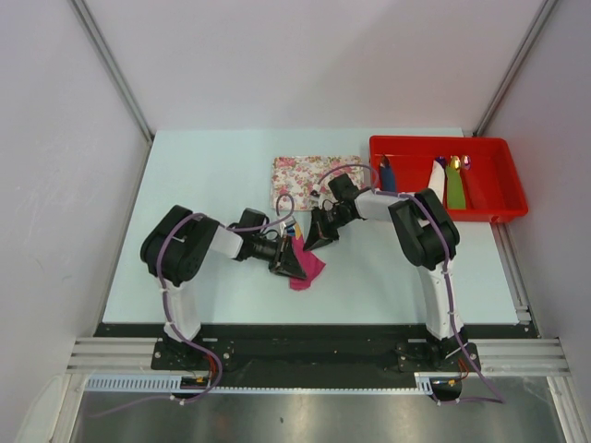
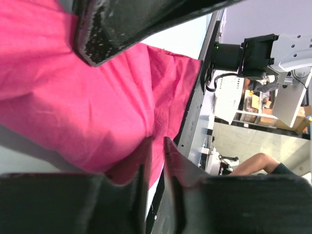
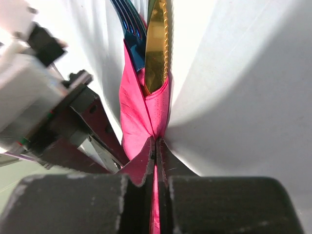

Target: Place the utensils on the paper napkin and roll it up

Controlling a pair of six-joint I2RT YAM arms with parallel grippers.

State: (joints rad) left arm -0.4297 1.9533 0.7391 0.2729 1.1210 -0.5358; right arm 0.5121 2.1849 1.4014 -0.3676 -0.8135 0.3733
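pinching shut on a fold of the paper napkin (image 3: 134, 112), right gripper (image 3: 156, 146) holds the wrap closed round gold knife (image 3: 157, 44) and blue fork (image 3: 130, 29), tips protruding beyond. left gripper (image 2: 157, 146), jaws narrow, nips the same sheet's other side, apparently steadying the bundle above the middle of the table (image 1: 185, 185) for rolling.

The crumpled magenta paper napkin (image 3: 134, 117) is folded around the gold knife (image 3: 157, 48) and blue fork (image 3: 130, 34), both sticking out
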